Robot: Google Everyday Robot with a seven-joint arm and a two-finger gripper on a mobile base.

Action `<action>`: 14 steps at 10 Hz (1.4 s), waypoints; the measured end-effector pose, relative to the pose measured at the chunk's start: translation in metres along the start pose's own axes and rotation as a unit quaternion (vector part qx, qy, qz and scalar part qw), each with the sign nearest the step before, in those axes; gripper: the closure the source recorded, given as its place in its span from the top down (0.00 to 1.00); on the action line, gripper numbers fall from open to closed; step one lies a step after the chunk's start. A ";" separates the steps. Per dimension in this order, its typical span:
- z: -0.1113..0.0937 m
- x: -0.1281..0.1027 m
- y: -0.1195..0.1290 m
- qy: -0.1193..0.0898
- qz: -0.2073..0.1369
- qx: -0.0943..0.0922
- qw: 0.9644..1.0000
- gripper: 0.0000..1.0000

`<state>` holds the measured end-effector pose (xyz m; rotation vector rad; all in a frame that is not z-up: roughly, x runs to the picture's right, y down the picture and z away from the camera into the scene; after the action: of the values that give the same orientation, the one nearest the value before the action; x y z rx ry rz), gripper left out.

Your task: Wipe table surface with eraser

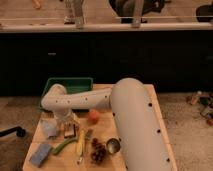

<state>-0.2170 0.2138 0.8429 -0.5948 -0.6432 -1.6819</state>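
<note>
The eraser (70, 131), a small block with a pale top and dark base, lies on the left part of the light wooden table surface (102, 131). My white arm reaches in from the lower right and bends down at the wrist. The gripper (65, 125) hangs open just over the eraser, its fingers down on either side of the block. The fingertips are partly hidden by the wrist, and whether they touch the eraser cannot be told.
A green tray (75, 84) stands at the table's back left. A pale cloth (49, 128) lies left of the eraser, a blue-grey sponge (40, 155) at the front left corner. An orange fruit (93, 116), banana (80, 142), green vegetable (63, 146), grapes (98, 150) and metal cup (113, 146) crowd the front.
</note>
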 end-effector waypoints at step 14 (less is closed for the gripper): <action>0.011 0.007 -0.007 -0.019 -0.020 0.002 1.000 0.00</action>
<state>-0.2244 0.2175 0.8545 -0.6164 -0.6889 -1.7090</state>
